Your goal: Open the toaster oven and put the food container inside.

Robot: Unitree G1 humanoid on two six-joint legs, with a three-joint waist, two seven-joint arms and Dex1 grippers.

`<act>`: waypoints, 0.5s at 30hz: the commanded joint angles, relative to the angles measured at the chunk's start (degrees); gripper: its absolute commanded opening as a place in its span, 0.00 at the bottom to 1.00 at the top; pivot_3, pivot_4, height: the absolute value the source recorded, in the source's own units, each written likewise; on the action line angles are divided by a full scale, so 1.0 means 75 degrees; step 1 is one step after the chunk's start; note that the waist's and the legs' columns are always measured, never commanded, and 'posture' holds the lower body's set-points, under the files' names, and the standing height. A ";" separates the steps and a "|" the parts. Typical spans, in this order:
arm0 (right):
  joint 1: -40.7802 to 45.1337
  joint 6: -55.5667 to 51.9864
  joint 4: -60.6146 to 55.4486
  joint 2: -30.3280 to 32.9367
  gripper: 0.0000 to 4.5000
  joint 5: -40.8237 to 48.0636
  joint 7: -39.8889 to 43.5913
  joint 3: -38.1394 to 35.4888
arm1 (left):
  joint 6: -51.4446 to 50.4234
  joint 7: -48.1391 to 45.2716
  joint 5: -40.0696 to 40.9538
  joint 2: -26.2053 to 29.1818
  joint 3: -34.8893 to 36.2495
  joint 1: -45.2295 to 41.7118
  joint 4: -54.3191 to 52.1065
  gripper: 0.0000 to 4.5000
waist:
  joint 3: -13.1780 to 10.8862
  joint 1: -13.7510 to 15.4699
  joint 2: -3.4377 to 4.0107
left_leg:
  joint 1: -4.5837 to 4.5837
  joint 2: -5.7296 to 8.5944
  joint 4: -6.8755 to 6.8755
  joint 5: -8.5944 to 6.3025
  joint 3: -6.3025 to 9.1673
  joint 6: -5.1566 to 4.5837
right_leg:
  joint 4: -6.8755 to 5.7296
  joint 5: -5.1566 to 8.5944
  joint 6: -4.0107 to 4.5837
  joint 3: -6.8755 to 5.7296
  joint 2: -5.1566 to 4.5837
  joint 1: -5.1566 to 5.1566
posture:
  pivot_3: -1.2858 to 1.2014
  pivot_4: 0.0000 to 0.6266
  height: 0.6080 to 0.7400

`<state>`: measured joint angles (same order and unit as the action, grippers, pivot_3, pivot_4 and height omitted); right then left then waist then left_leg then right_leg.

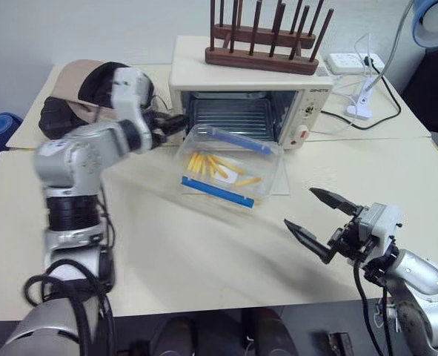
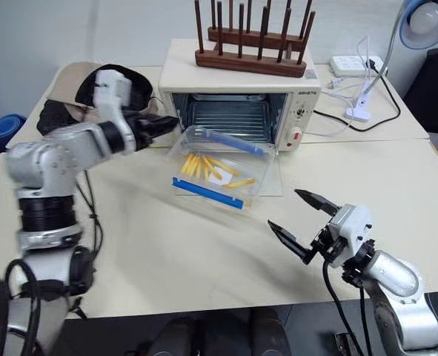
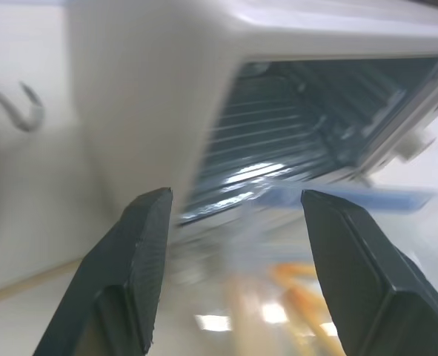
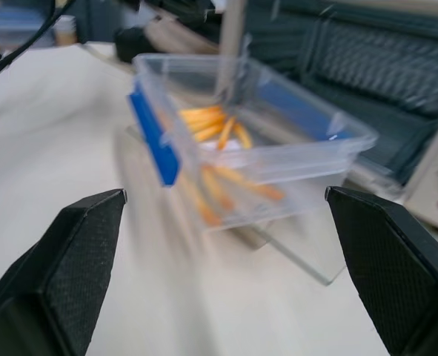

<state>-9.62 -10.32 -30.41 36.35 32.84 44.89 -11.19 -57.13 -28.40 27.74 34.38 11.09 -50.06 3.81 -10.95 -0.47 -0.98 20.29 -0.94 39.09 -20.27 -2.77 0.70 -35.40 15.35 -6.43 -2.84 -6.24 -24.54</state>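
1. Head views: toaster oven (image 1: 248,96) at the back of the tabletop (image 1: 167,252), glass door dropped flat, wire rack showing. Food container (image 1: 230,167) sits tilted on the open door, far end at the oven mouth, not inside yet. Wooden rack (image 1: 267,44) on the oven roof.
2. Left pincer (image 1: 173,124) is at the oven's front left corner, just beside the container's far corner; fingers look apart, nothing held.
3. Right pincer (image 1: 319,222) hangs over the near right tabletop, well apart from the container, jaws wide, empty.
4. Left wrist view: left pincer fingers (image 3: 141,267) spread, nothing between them; oven cavity ahead, container rim low in the gap.
5. Right wrist view: right pincer fingers (image 4: 70,259) wide, empty; container straight ahead on the door, oven behind.
6. Step, my read: door is open, insertion half done. Next move needs a push or re-grip to slide the container along the door onto the rack.
7. Room: cavity looks wider than the container; watch the door's hinge lip and side walls. Open tabletop in front of the oven for the approach; cables (image 1: 367,104) to the right.
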 commanded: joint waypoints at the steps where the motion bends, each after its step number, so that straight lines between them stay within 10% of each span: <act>1: -0.0118 -0.1396 -0.0900 0.0766 0.78 0.0425 0.0070 0.0334 | 0.1883 -0.2760 -0.0039 0.1168 -0.0472 0.0808 -0.0371 0.45 | 0.0000 0.0045 -0.0001 | 0.0000 0.0003 0.0000 0.0000 -0.0007 -0.0001 | 0.0001 0.0001 0.0002 0.0000 -0.0003 0.0002 | 0.52 0.24 1.00; 7: 0.1031 -0.2807 -0.1398 0.0847 0.33 0.0467 -0.0458 0.1530 | 0.4263 -0.5413 -0.0491 0.1803 -0.1631 0.2654 -0.0620 0.03 | 0.0001 0.0181 -0.0004 | 0.0006 0.0018 0.0011 -0.0002 -0.0016 -0.0033 | 0.0050 0.0001 0.0004 -0.0011 -0.0026 0.0015 | 0.52 0.24 1.00; 11: 0.2077 -0.3185 -0.0964 0.0476 0.01 0.0248 -0.0724 0.1964 | 0.4455 -0.4631 -0.0587 0.0688 -0.1892 0.2743 -0.0619 0.00 | 0.0001 0.0292 -0.0009 | 0.0032 0.0023 0.0028 -0.0007 0.0002 -0.0059 | 0.0054 -0.0005 -0.0005 -0.0018 -0.0029 0.0012 | 0.52 0.24 1.00; 15: 0.3001 -0.3146 -0.0096 0.0333 0.01 -0.0349 -0.0978 0.2040 | 0.4175 -0.3608 -0.0635 -0.0472 -0.1938 0.2548 -0.0416 0.00 | 0.0002 0.0257 -0.0009 | 0.0095 0.0027 0.0088 -0.0022 0.0022 -0.0085 | 0.0039 -0.0024 -0.0034 -0.0030 -0.0025 0.0002 | 0.52 0.24 1.00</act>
<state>11.40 -34.23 -32.66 39.50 31.87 38.66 4.54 -25.33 -58.27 22.60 32.34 -3.92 -29.98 1.19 -10.93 1.45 -1.04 21.15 -0.72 39.92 -20.47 -2.60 0.01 -35.09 15.12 -6.75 -3.07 -6.44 -24.56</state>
